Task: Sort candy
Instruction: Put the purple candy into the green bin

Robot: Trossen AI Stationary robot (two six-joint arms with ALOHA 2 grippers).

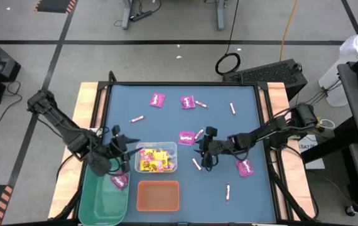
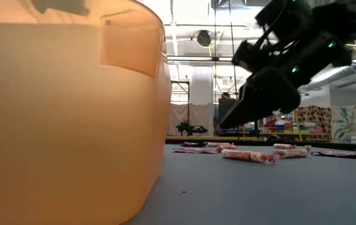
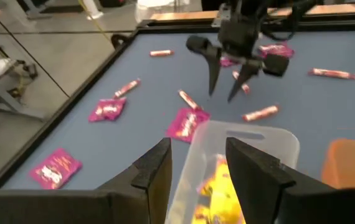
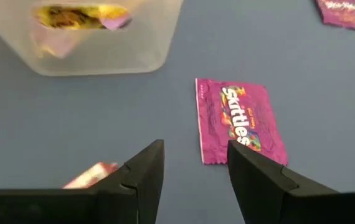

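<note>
The candy lies scattered on the blue table: magenta packets (image 1: 157, 99) (image 1: 187, 102) (image 1: 245, 167) and thin pink-and-white sticks (image 1: 137, 118) (image 1: 227, 191). Yellow packets (image 1: 152, 158) fill the clear bin (image 1: 170, 148). One magenta packet (image 1: 120, 181) lies in the green bin (image 1: 100, 201). My left gripper (image 3: 196, 168) is open and empty beside the clear bin's left wall. My right gripper (image 4: 193, 165) is open and empty, held low over the table just near of a magenta packet (image 4: 240, 121), with a stick (image 4: 90, 176) by one finger.
The orange bin (image 1: 158, 196) stands at the near edge, right of the green one, and fills the left of the low view (image 2: 65, 112). Wooden rails (image 1: 88, 100) border the table's left and right sides. Open blue surface lies near the front right corner.
</note>
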